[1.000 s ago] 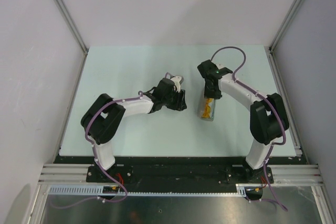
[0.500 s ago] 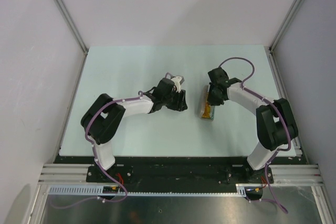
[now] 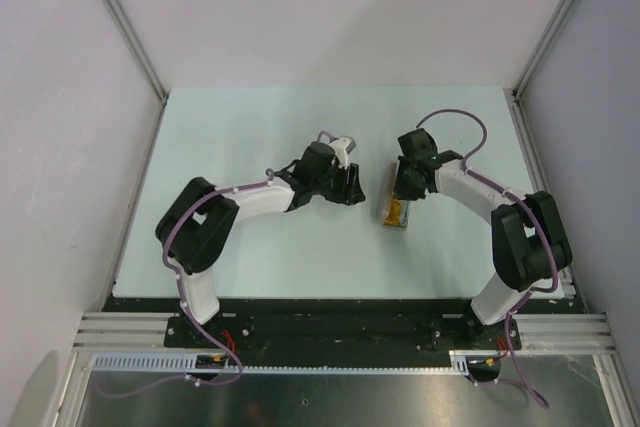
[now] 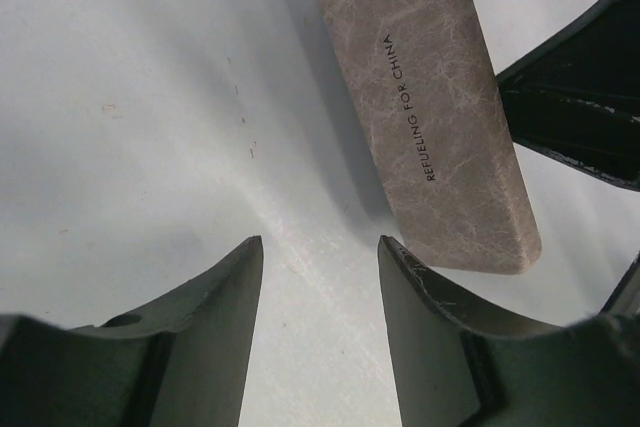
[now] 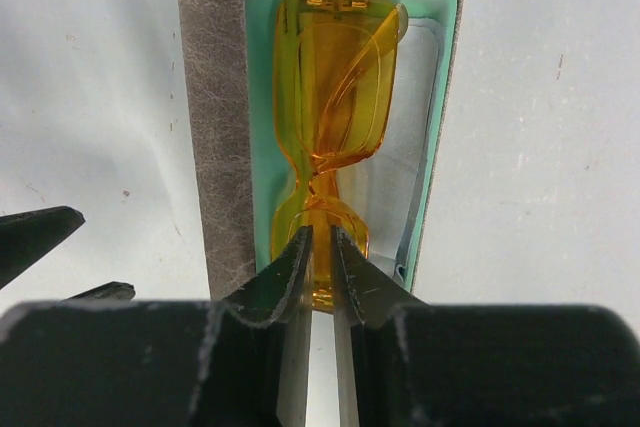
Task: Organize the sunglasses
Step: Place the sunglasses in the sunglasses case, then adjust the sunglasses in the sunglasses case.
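Against the view one second back: right fingers (image 5: 298, 262) brought down from above the far end of the case (image 5: 214, 127) to low over it, with hardly any shift in the last half second. Over the same span, left fingers (image 4: 235, 297) edged a little farther out and toward the case.

Position of the sunglasses (image 5: 335, 132): inside the open case, on the teal lining, flap folded out on the left of the right wrist view. Right fingers nearly closed just above the near end of the orange frame, a thin strip of orange showing between the tips. Left fingers open, nothing between them, bare tabletop (image 4: 150, 97) below. Grey-brown outer face of the case just ahead and to the right of them, apparently not touching.

Reading: lowering done, glasses seated or very nearly so. Release already made, flap not yet shut. Probably late in the task.

Orientation: folded, long axis in line with that of the case. From above, running from the near edge toward the far edge of the tabletop, near end leaning slightly left. In the right wrist view, straight away from the fingers, near end under the fingertips, other end close against the far wall of the case.
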You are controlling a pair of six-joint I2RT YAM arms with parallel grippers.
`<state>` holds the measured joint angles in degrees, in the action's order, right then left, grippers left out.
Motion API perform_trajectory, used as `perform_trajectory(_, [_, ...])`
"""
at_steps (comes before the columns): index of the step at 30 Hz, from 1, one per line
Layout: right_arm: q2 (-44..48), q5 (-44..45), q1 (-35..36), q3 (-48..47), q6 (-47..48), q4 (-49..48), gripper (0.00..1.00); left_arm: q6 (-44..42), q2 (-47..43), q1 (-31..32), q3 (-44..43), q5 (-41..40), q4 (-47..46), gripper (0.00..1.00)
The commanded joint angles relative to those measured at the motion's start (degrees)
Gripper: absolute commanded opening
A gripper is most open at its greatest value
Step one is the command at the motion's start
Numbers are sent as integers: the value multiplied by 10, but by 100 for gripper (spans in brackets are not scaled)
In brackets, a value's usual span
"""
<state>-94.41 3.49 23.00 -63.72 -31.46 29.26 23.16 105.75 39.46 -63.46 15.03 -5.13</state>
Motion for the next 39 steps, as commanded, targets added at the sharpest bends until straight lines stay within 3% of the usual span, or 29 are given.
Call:
perform_trajectory(1, [1, 1, -2, 1, 4, 0, 15, 18, 12, 9, -25, 27, -18, 55])
perform_trajectory(35, [-3, 20, -9, 32, 20, -1, 13, 36, 70, 41, -69, 56, -39, 55])
perform_trajectory(38, [26, 21, -13, 33, 11, -11, 21, 33, 69, 41, -67, 50, -39, 55])
perform_trajectory(39, [33, 19, -14, 33, 11, -17, 28, 33, 68, 41, -68, 48, -39, 55])
